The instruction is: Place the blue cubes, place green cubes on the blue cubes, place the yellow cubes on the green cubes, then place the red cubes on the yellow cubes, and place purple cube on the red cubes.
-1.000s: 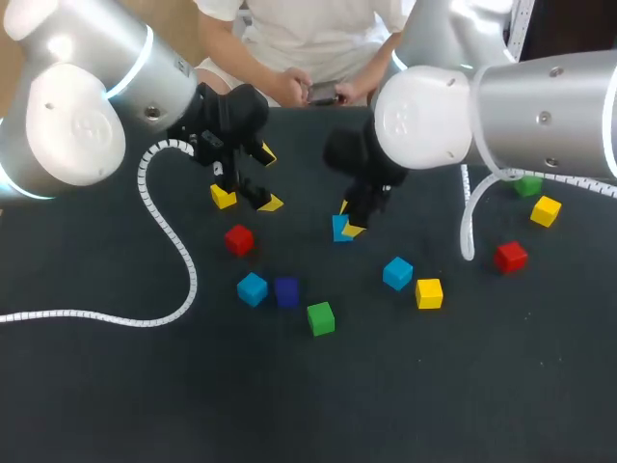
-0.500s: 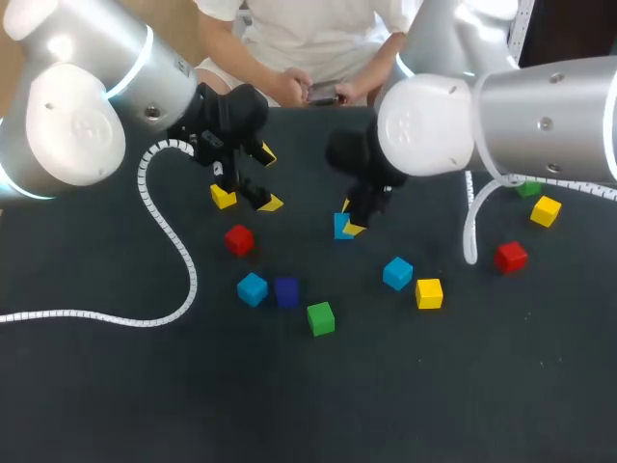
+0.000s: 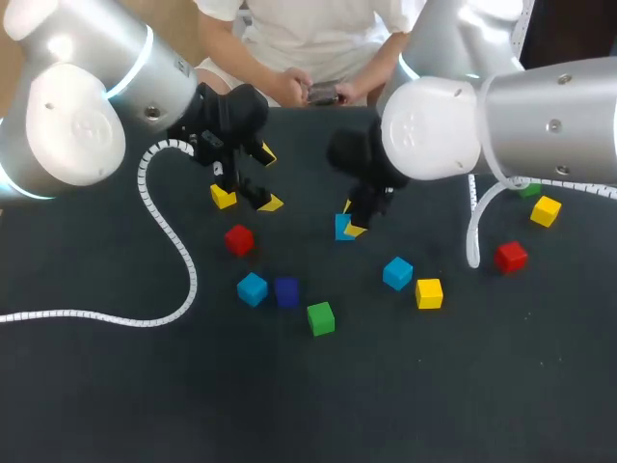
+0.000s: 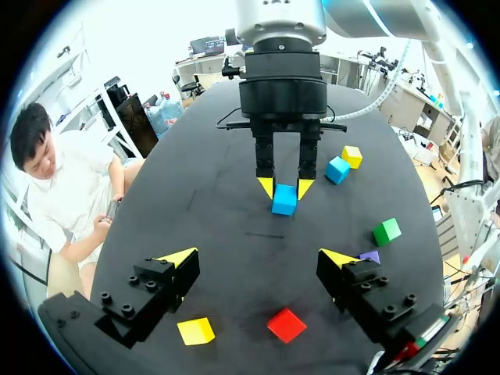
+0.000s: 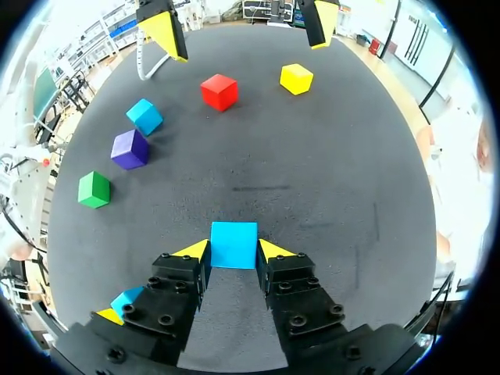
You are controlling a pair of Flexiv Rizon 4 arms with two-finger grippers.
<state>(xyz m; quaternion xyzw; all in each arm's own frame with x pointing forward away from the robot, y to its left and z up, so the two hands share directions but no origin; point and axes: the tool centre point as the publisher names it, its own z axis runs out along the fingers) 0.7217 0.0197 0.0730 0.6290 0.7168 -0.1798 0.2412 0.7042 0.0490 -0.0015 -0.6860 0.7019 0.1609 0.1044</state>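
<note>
Two grippers hang over a dark worktop (image 3: 116, 386). The right gripper (image 5: 233, 251) is clamped on a blue cube (image 5: 233, 244) near the worktop's middle, somewhat toward its far edge. The left gripper (image 4: 258, 258) has its fingers spread wide, over a yellow cube (image 4: 195, 330) and a red cube (image 4: 287, 324)

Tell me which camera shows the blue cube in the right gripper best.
Right wrist view: the blue cube sits close, unobstructed, in the right gripper. Left wrist view shows it small; head view, partly hidden by that gripper.
</note>
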